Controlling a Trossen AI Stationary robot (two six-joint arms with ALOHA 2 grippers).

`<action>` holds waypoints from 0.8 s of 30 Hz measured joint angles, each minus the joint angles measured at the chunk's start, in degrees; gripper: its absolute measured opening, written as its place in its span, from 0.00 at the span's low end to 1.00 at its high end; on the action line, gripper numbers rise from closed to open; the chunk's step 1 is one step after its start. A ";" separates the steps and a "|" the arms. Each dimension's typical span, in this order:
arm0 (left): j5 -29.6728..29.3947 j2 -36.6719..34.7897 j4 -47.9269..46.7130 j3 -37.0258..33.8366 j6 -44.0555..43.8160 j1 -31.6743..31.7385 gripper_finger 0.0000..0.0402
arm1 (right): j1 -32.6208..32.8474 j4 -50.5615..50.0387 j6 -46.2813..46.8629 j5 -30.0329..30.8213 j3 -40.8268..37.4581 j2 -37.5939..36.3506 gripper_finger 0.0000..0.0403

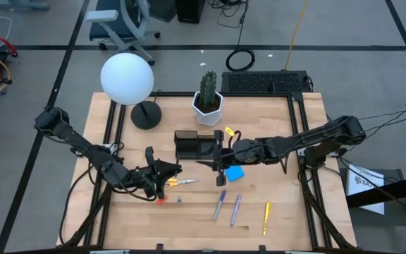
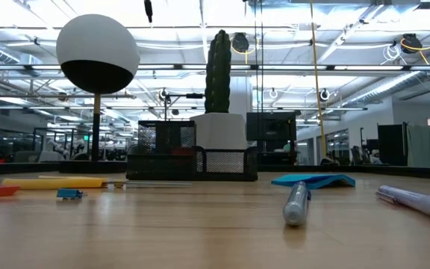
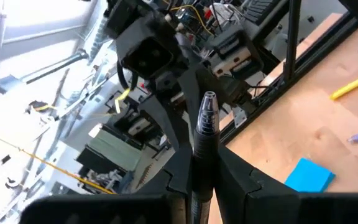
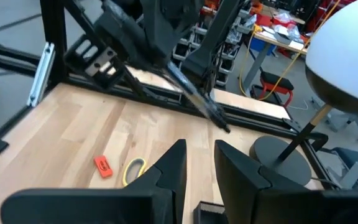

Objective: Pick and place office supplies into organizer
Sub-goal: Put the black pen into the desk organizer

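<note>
My left gripper hangs above the table's near left and is shut on a dark pen, whose silver end points toward the table's front. Yellow-handled scissors and a red-orange piece lie on the table under it. My right gripper hovers just in front of the black organizer; its fingers stand a little apart with nothing between them. A blue sticky-note pad lies beside it. A blue pen, a purple pen and a yellow pen rest flat nearer the front. My left gripper pinches the dark pen's barrel between its two fingers. The pen lies across the fingers and sticks out on both sides, its silver end free. It is held about level and clear of the table, as the right wrist view shows of the pen.
A white pot with a cactus stands behind the organizer, and a globe lamp on a round black base at the far left. A black keyboard lies at the far edge. Bare wood shows at the table's near left.
</note>
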 joint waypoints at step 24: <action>-9.00 4.70 0.81 0.91 21.03 -2.70 0.11 | -11.84 1.72 27.95 -27.10 0.00 0.11 0.18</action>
